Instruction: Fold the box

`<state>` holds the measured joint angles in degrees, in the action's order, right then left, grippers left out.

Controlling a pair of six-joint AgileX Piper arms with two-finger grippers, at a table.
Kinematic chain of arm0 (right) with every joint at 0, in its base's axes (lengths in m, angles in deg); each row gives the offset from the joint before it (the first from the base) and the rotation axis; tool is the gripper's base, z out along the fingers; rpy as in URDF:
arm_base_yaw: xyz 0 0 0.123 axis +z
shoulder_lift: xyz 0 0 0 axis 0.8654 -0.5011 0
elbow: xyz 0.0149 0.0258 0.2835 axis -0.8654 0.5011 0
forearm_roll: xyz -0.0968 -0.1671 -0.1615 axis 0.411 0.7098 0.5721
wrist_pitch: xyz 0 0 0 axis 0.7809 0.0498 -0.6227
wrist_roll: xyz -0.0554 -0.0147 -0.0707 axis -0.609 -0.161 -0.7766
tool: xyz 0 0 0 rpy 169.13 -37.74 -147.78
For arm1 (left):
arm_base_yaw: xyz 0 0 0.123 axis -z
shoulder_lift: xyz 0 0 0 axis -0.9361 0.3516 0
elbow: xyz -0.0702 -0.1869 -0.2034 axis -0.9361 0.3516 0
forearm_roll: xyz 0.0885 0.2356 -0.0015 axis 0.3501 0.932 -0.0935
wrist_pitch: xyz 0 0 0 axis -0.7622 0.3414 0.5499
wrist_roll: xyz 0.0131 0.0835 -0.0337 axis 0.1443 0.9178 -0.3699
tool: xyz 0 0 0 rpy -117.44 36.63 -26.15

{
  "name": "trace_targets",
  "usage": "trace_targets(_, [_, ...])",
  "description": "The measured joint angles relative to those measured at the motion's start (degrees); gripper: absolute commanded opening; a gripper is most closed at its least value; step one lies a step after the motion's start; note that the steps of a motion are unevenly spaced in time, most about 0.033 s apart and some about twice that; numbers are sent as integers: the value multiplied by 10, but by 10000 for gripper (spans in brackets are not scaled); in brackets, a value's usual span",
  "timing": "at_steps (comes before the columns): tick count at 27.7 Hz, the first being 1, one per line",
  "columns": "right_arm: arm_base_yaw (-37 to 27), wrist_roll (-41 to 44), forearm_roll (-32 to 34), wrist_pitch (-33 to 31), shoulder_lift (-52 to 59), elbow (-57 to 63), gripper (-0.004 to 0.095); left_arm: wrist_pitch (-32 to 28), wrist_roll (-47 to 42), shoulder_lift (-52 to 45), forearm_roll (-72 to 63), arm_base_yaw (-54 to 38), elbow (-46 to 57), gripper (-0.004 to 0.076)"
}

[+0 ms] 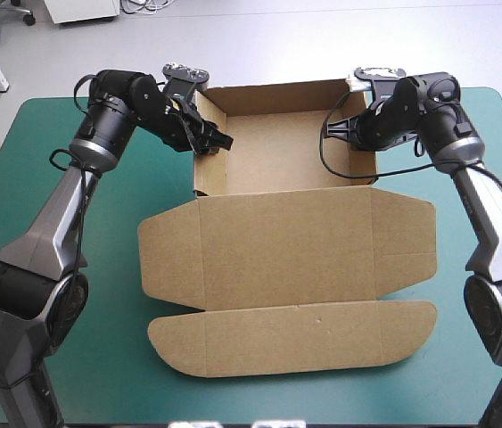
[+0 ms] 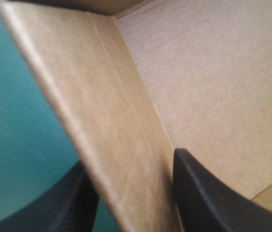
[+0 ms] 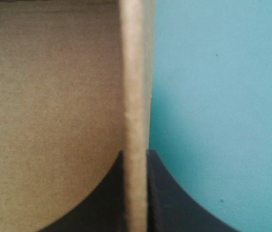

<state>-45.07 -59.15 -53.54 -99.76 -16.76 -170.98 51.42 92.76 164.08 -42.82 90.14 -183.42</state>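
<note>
You have the brown box (image 1: pixel 286 241) standing as an open tray at the far middle of the teal-green worktop (image 1: pixel 99 357), lid flat toward the near edge, the left hand (image 1: pixel 215 143) closing on its left wall and the right hand (image 1: pixel 357 134) clamped on its right wall.

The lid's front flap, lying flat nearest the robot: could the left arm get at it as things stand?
Probably, but not straight away. The left gripper is closing on the box's left wall and must back off first. The front flap lies flat and bare, nothing over it.
</note>
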Motion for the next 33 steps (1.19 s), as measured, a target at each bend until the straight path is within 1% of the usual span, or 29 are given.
trace_targets(1, [4,8,0,-2,-6,0,-11,4,-9,6,22,6,0,315])
trace_targets(6, [6,22,-1,-15,-25,0,-10,5,-30,27,52,11,-1,188])
trace_targets(11, [8,30,-2,-28,-37,-2,-9,4,-39,41,89,22,-1,101])
trace_targets(13, [8,33,-2,-31,-42,-2,-9,4,-43,47,111,30,-1,54])
trace_targets(15, [8,36,-2,-34,-46,-2,-9,0,-49,51,127,35,-1,-11])
trace_targets(20, [8,43,-1,-37,-48,-2,-7,-9,-68,62,141,39,-3,-10])
trace_targets(26, [8,45,-4,-40,-63,-2,-7,-10,-70,73,164,43,-5,-10])
trace_targets(33, [10,42,-22,-16,-71,-2,-7,-15,-86,74,215,49,-5,-10])
